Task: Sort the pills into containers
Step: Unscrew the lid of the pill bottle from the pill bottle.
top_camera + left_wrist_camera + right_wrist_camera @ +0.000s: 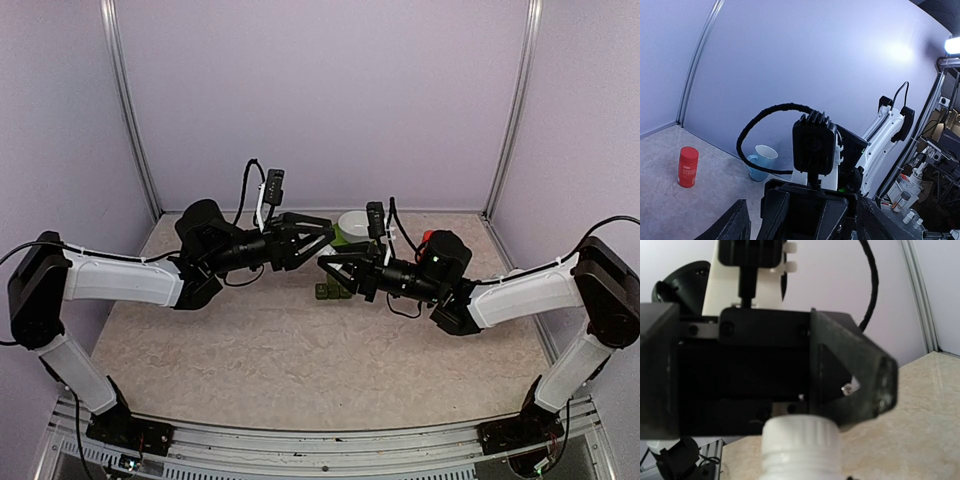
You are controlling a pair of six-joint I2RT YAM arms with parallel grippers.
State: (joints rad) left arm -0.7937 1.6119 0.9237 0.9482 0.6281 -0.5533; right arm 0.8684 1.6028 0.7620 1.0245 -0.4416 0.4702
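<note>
No legible text; label (pixel 687 171) on red bottle (pixel 688 165) too blurred

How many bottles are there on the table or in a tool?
2. A red bottle stands on the table; a white-capped bottle is in the right tool. Others may be hidden behind the arms.

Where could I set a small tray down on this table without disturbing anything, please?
The broad near strip of table, between the containers and the arm bases, is bare. Crowded: the centre, where the left gripper and the right gripper, holding a white bottle, meet beside the bowl and red bottle.
</note>
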